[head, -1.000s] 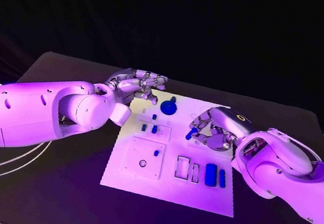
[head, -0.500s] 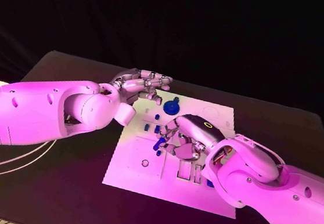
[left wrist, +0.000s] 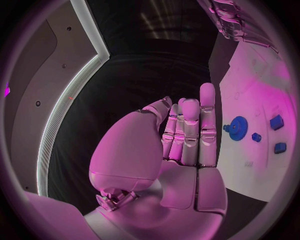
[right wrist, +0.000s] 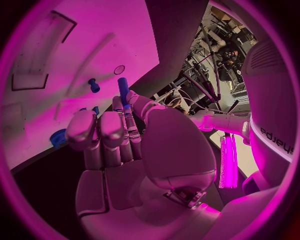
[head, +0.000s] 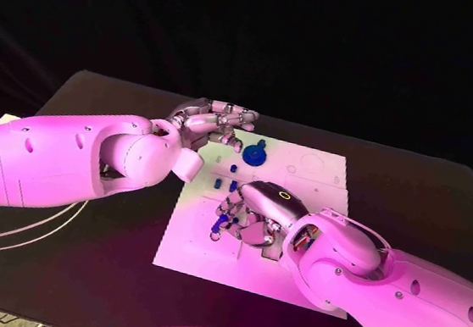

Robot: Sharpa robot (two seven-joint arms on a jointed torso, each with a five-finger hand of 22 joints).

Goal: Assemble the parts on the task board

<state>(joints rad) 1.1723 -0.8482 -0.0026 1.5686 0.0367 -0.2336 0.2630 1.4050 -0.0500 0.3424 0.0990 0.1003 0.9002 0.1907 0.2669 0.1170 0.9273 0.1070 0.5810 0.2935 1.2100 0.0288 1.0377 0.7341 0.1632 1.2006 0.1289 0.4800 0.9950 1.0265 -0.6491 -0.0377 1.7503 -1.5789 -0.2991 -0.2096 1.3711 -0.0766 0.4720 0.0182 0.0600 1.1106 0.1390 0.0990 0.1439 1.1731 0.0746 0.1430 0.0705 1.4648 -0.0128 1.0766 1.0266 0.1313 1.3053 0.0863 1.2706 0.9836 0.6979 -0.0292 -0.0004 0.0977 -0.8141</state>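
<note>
The white task board [head: 317, 167] lies in the middle of the black table. My right hand [head: 257, 215] hovers low over the board's near-left part and pinches a slim blue peg [head: 220, 223] at its fingertips. In the right wrist view that peg [right wrist: 122, 91] points at the board close to a small round hole [right wrist: 119, 69], with a short blue pin [right wrist: 94, 85] standing beside it. A blue gear [head: 253, 155] sits at the board's far end. My left hand [head: 211, 117] floats above the board's far-left corner, fingers [left wrist: 190, 131] straight and side by side, holding nothing.
Three small blue parts [head: 226, 185] stand on the board between the gear and my right hand. The left wrist view shows the gear [left wrist: 238, 125] and small blue pieces [left wrist: 276, 121] on the board [left wrist: 262, 85]. A long rectangular recess [right wrist: 37, 55] lies farther along the board.
My right hand has carried the blue peg from the board's right side across to its near-left part. The left hand has hardly moved.
</note>
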